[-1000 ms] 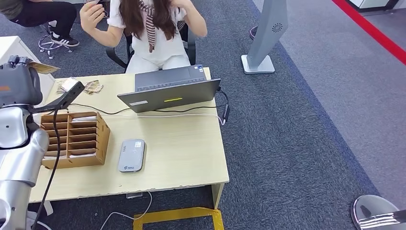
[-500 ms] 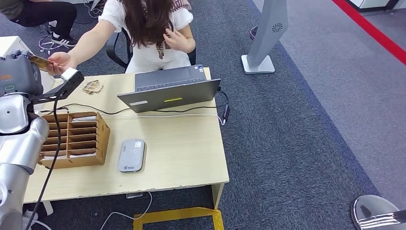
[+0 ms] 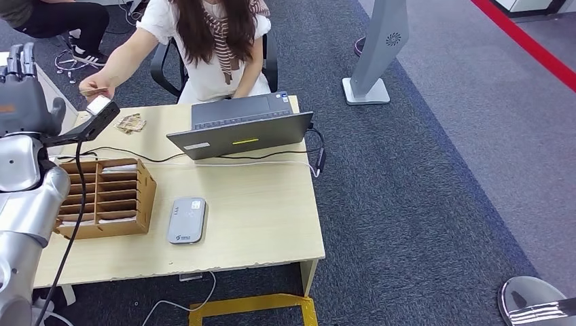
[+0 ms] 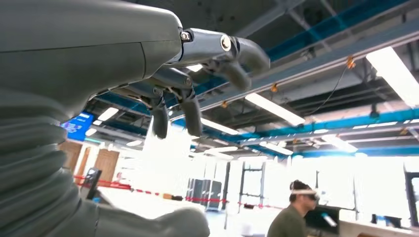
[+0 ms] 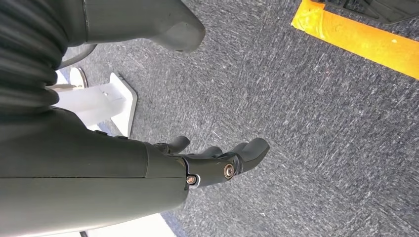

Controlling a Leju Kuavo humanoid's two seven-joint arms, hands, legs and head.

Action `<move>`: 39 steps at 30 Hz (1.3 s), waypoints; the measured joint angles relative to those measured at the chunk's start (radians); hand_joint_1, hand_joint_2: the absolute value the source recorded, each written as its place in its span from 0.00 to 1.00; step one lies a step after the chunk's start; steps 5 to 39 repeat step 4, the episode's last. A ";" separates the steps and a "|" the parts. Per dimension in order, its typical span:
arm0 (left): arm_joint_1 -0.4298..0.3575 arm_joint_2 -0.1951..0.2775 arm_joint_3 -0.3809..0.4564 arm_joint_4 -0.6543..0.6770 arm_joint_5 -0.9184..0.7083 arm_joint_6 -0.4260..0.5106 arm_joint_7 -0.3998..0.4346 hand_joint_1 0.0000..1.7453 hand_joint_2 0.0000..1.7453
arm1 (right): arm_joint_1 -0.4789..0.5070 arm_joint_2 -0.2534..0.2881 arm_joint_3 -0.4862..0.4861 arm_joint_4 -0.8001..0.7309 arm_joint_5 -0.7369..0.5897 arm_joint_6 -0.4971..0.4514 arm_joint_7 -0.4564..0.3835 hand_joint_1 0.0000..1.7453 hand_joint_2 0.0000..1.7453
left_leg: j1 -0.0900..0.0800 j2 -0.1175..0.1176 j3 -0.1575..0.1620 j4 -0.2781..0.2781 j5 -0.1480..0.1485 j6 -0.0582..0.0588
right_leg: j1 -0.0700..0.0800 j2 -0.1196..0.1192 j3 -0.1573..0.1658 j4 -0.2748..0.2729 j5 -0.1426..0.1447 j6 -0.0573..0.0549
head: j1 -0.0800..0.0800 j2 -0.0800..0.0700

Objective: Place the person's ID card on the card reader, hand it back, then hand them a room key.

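Observation:
My left hand point(image 3: 23, 92) is raised at the table's far left corner, fingers apart and pointing up, with nothing in it. In the left wrist view its fingers point(image 4: 190, 106) hang apart over empty air. The tan ID card point(image 3: 94, 91) is pinched in the seated person's outstretched hand point(image 3: 98, 84), just right of my left hand and apart from it. The grey card reader point(image 3: 187, 219) lies flat on the table's near middle. A cardboard box of slots point(image 3: 102, 197) with room keys stands left of it. My right hand point(image 5: 217, 160) hangs over the carpet, empty, fingers loosely apart.
An open grey laptop point(image 3: 241, 125) stands at the far side of the wooden table point(image 3: 265, 224), with black cables running behind it. Crumpled notes point(image 3: 130, 123) lie near the far left corner. A grey floor stand point(image 3: 379, 51) rises to the right. Another person's legs point(image 3: 64, 20) are at top left.
A second ago my left hand held the ID card up. The person reached over, took it, and now draws it back; my left hand's fingers have opened and are empty.

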 joint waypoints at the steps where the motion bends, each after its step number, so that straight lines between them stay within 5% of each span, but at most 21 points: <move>1: 0.004 0.001 0.000 0.000 0.004 0.010 -0.006 0.00 1.00 | 0.001 0.000 0.000 0.000 -0.002 0.000 -0.001 0.00 1.00 | 0.000 0.000 0.000 0.000 0.000 0.000 | 0.000 0.000 0.000 0.000 0.000 0.000 | 0.000 0.000; 39: 0.013 0.002 0.000 -0.001 0.006 0.018 -0.011 0.00 1.00 | 0.002 0.000 0.000 0.000 -0.002 0.000 -0.002 0.00 1.00 | 0.000 0.000 0.000 0.000 0.000 0.000 | 0.000 0.000 0.000 0.000 0.000 0.000 | 0.000 0.000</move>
